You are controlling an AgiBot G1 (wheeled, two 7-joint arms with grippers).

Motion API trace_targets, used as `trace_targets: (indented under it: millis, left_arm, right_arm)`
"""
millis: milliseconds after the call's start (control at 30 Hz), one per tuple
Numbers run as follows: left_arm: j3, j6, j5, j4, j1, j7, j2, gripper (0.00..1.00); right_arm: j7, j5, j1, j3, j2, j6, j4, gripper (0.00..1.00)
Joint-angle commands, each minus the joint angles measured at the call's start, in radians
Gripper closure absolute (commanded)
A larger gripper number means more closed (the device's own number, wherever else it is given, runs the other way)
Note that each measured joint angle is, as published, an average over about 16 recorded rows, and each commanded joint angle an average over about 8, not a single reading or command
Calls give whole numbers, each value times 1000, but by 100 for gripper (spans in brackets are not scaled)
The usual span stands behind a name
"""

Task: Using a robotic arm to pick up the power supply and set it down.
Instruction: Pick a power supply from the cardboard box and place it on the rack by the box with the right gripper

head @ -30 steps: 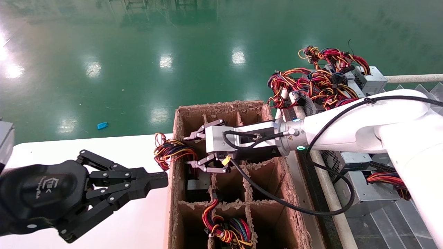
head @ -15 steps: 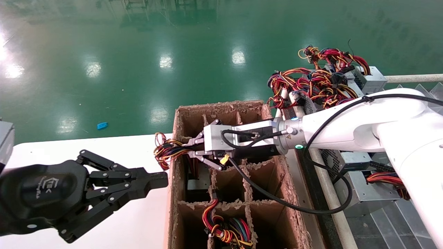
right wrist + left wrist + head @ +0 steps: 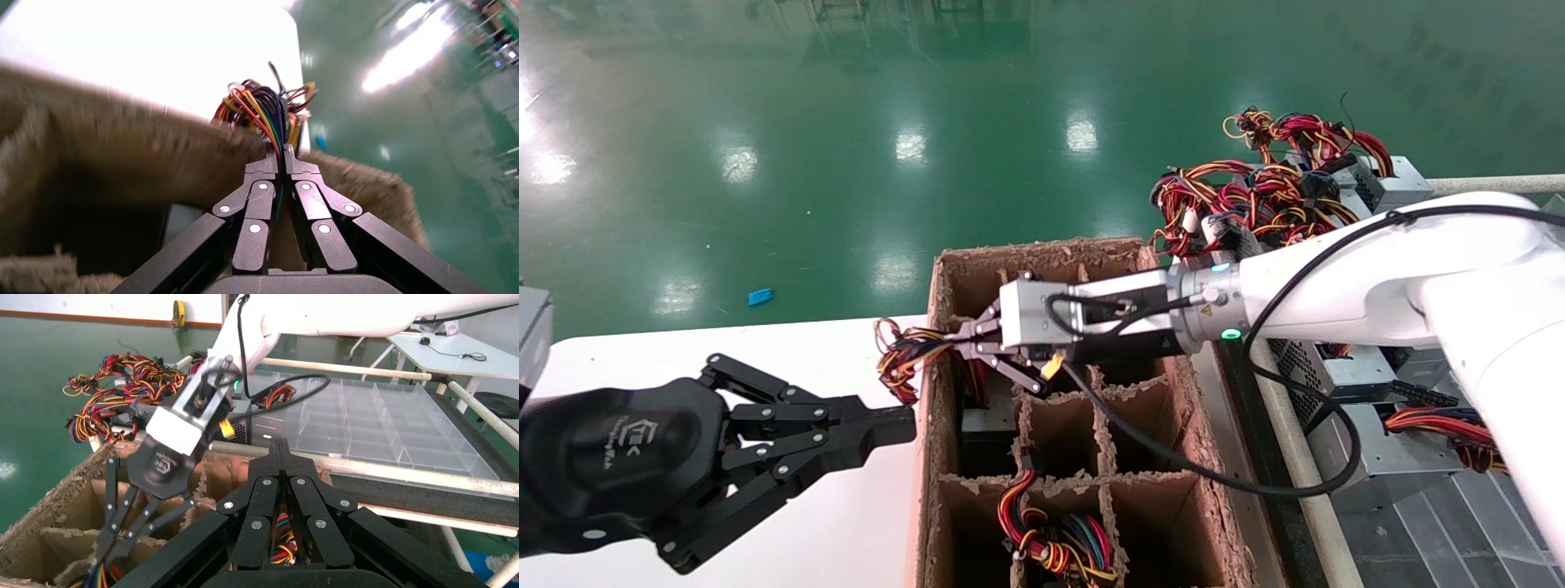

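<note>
Your right gripper reaches across the top of the cardboard divider box and has its fingers pinched tight on the wire bundle of the power supply. In the right wrist view the two fingertips meet on the coloured wires, which fan out past the tips and over the box's frayed left wall. The supply's grey metal body sits down inside the left-hand cell of the box's second row, just below the gripper, and only its top shows. You can see the bundle draped outward over the box wall, hanging above the white table.

The box is split by ragged brown partitions into cells. The far row's cells are partly covered by the arm and you cannot tell what they hold. The middle and right cells of the second row show only cardboard. In the nearest row, a cell holds another bundle of red, yellow, blue and purple wires, with its supply hidden below.

Your left gripper hangs over the white table just beside the box's left wall, its fingers pressed together on nothing; the left wrist view shows the tips meeting.

To the right of the box, more grey supplies lie on a rack, and a heap with red and yellow wires sits further back. In the left wrist view a clear divided tray lies beyond the box.
</note>
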Motion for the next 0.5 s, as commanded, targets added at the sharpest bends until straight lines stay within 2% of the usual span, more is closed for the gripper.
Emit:
trace_targets:
  millis: [33, 300, 500]
  left_arm:
    - [0, 0, 0, 0, 0, 0, 0, 100]
    - [0, 0, 0, 0, 0, 0, 0, 100]
    - [0, 0, 0, 0, 0, 0, 0, 100]
  right_arm:
    - [4, 13, 5, 6, 3, -10, 0, 100]
    - [4, 45, 82, 26, 44, -83, 14, 100]
    - [-42, 1, 157, 3, 72, -83, 97, 100]
